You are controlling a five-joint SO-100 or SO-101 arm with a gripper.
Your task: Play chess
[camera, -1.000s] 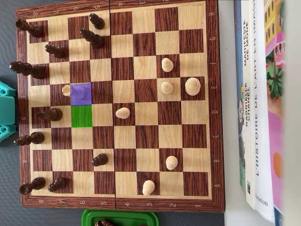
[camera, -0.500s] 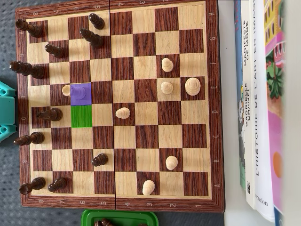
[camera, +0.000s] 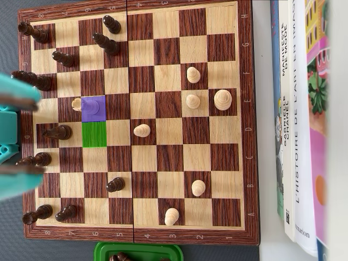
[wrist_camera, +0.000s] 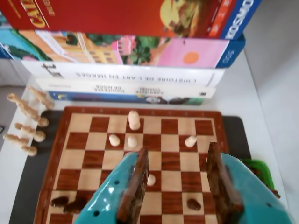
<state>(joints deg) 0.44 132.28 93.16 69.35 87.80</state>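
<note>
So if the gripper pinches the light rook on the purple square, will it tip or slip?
The light rook looks tall over a narrow base, so a push high up probably tips it. Its rounded, smooth-looking wood may slip between the open gripper fingers. The dark piece nearby might get knocked.

White table (camera: pixel 267 239), stacked books (wrist_camera: pixel 126 70) alongside, prob. daylight.

A stack of large flat books (wrist_camera: pixel 126 70) lies on the white table (wrist_camera: pixel 261 100), just beyond the far edge of the board in the wrist view. The top one is red (wrist_camera: pixel 121 16), then a pastel illustrated one (wrist_camera: pixel 140 51), then white spines (camera: pixel 298 125) with black lettering.
</note>
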